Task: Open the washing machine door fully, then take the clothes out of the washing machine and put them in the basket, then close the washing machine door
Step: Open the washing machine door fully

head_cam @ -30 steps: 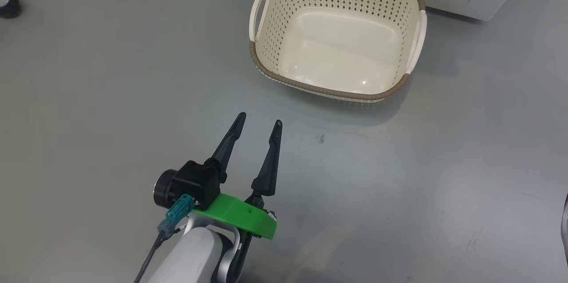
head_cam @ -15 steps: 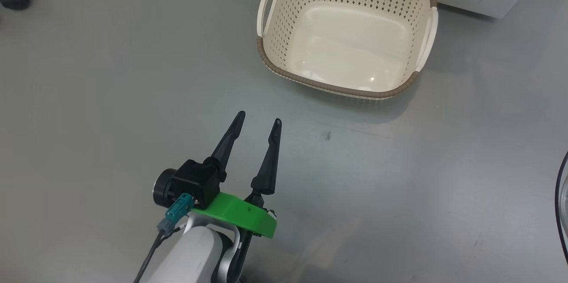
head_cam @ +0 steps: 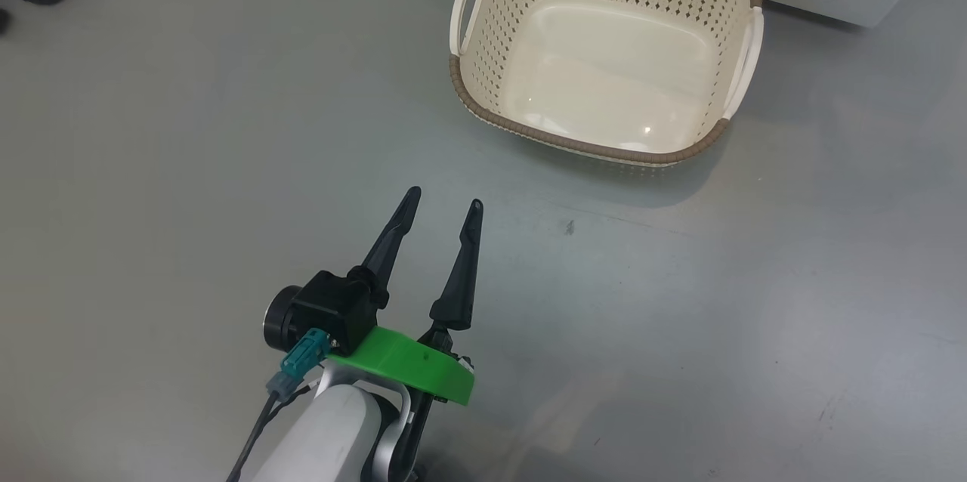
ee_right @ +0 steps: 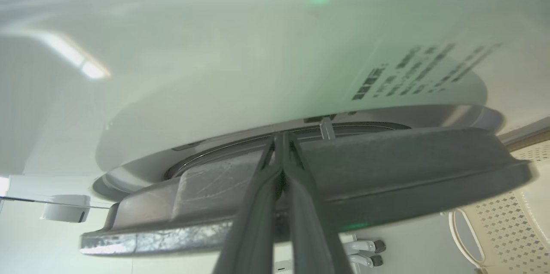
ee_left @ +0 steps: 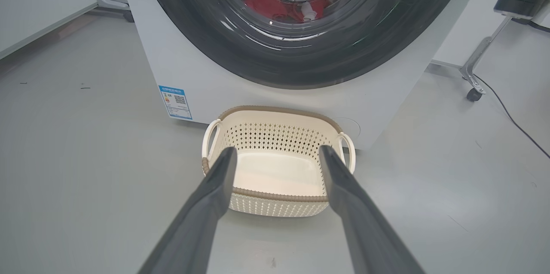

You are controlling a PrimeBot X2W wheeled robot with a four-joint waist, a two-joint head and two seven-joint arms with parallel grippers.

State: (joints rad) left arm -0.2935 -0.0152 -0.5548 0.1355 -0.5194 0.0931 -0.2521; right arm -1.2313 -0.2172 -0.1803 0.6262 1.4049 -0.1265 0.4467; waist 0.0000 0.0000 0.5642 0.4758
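Washing machine door (ee_right: 386, 171) is where your right gripper (ee_right: 281, 138) sits. Its two fingers are pressed together with nothing visible between them. They lie across the door's dark edge, tips at the thin seam between that edge and the front of the white washing machine (ee_right: 215, 72). That close the view is blurred, so you can't tell whether the tips touch the rim.

Your left gripper (head_cam: 442, 202) is spread wide and holds nothing. It hangs over the grey floor (head_cam: 151, 165) on the side of the basket (head_cam: 589, 151) away from the machine. Its fingers point at the basket and are well clear of it. In the left wrist view the two fingers (ee_left: 215, 196) frame the basket (ee_left: 279, 198) between them.

Above and behind the basket, the door (ee_left: 300, 68) is round, so it has no long axis. Its glossy black face points out over the basket toward the left gripper. It looks shut or barely ajar, and you can't tell which. Red clothes (ee_left: 266, 5) show through its glass, inside the drum.

The basket is empty and stands upright just in front of the machine (ee_left: 206, 76). Its long side runs along the machine's front, with a white handle at each short end. A blue label (ee_left: 175, 102) sits on the machine's front, beside the basket's left handle in the left wrist view.
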